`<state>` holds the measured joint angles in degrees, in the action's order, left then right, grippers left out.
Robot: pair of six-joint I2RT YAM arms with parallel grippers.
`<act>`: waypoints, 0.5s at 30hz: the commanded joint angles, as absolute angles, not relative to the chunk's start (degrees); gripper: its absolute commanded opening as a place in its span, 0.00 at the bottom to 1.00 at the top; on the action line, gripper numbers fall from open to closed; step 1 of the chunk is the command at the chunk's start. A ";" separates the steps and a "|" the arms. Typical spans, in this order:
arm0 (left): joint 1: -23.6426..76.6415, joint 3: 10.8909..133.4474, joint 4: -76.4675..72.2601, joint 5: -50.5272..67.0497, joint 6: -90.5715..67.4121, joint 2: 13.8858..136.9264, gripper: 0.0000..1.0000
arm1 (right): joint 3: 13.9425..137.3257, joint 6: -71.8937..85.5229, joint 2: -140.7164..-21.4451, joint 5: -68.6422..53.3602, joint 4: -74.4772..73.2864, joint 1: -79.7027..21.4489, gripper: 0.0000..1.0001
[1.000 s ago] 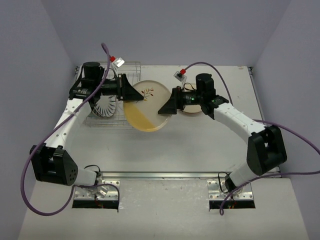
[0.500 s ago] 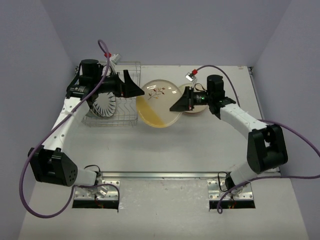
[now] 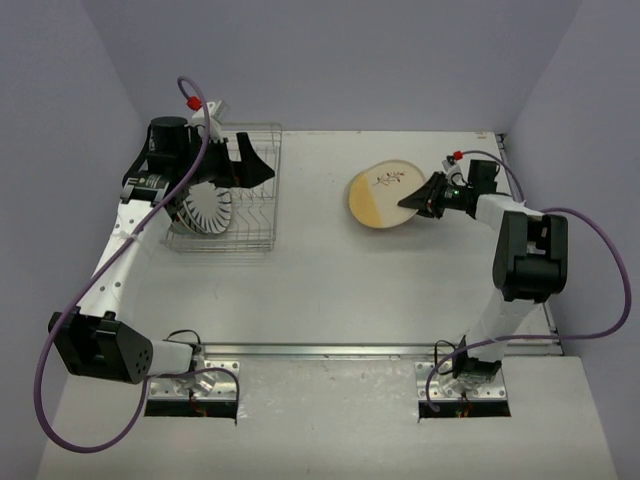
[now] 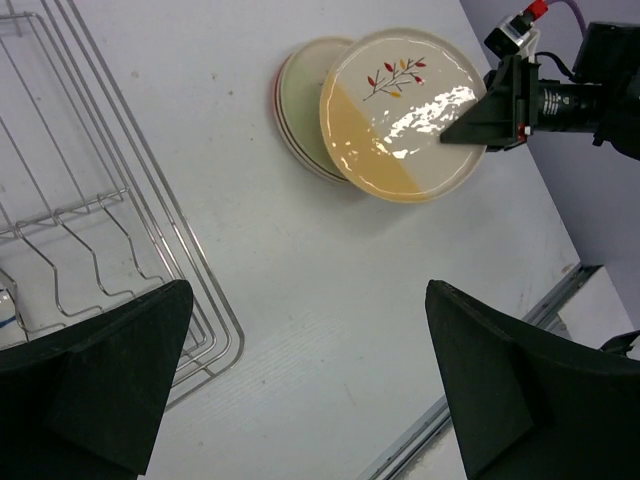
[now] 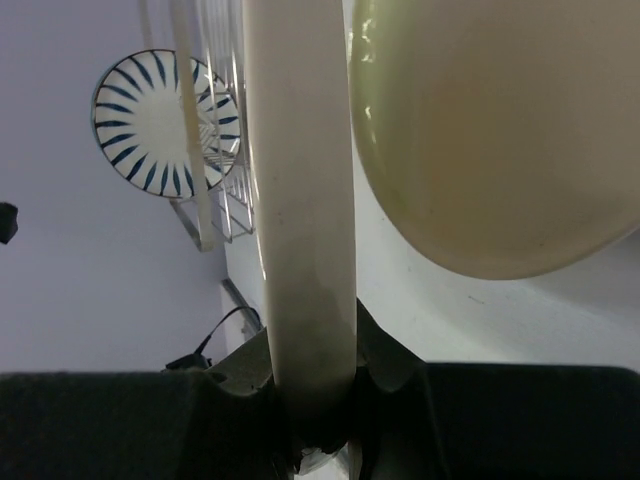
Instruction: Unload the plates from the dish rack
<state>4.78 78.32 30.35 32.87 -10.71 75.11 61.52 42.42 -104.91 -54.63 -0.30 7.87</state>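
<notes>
Plate with sprig [image 3: 376,197] clenched in right tool [image 3: 408,203], left tool [image 3: 254,164] released — over dish rack [image 3: 262,228].

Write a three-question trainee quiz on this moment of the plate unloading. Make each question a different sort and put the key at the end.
1. Fill in: the striped plate stands in the ____.
2. Multiple choice: which plate does the right gripper hold by its rim? A) the striped plate B) the tan sprig plate C) a red-wedged plate
3. True or false: the left gripper is shut on a plate.

Key: 1 dish rack; 2 B; 3 false, it is open and holds nothing.
</notes>
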 commanded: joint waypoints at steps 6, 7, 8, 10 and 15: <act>4.22 78.75 31.86 29.56 -8.78 72.82 1.00 | 73.97 38.31 -111.40 -54.63 -4.44 7.41 0.00; 4.22 78.50 31.71 29.63 -8.74 72.67 1.00 | 74.40 38.27 -112.04 -54.53 -4.59 7.48 0.00; 4.22 78.25 31.57 29.70 -8.71 72.53 1.00 | 74.83 38.24 -112.69 -54.42 -4.73 7.55 0.00; 4.22 77.83 31.41 29.85 -8.65 72.42 1.00 | 75.68 38.18 -114.14 -54.30 -5.21 7.52 0.00; 4.22 77.01 31.03 30.06 -8.70 72.42 1.00 | 78.92 36.87 -117.07 -52.59 -9.31 7.65 0.09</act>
